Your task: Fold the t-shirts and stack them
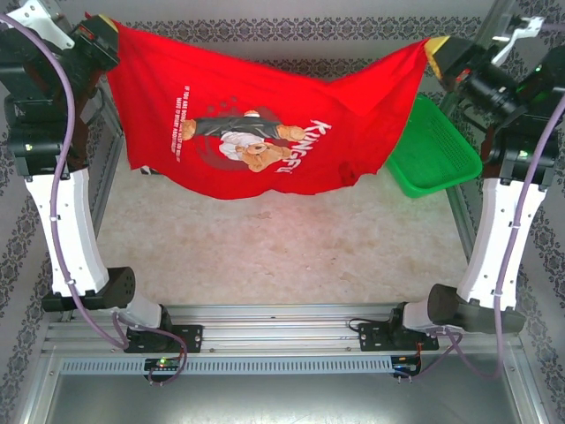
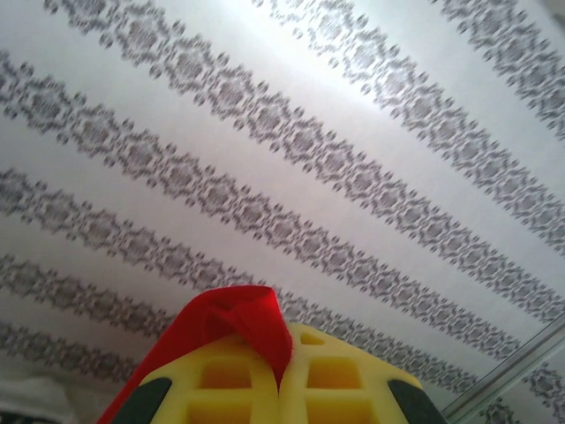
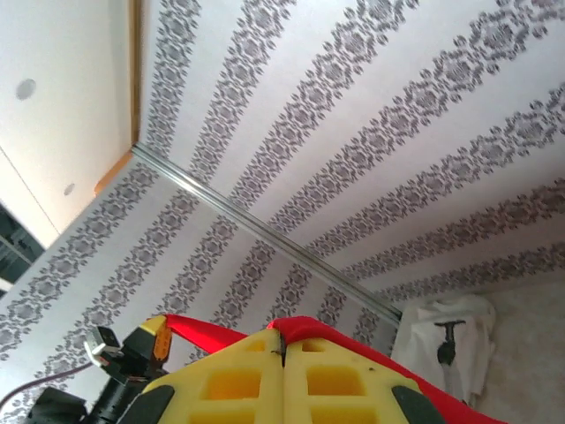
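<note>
Over the table (image 1: 282,252) the red tee (image 1: 256,124) hangs mid-air, left gripper (image 1: 99,42) & right gripper (image 1: 439,55) each clamped on a corner. Thin pinches imo, so a hard pull = corner slips and the tee drops. Long axis runs L-R btw the grippers, and the bear print is sideways from the arms' side.

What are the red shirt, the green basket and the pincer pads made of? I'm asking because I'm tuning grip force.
Red shirt: soft, matte cloth, probably cotton knit; it sags and creases where it hangs between the two grips.
Green basket: rigid moulded plastic mesh, slightly glossy.
Pincer pads: yellow and matte with moulded pockets; they look like rubber or printed plastic, but I can't tell which.
</note>
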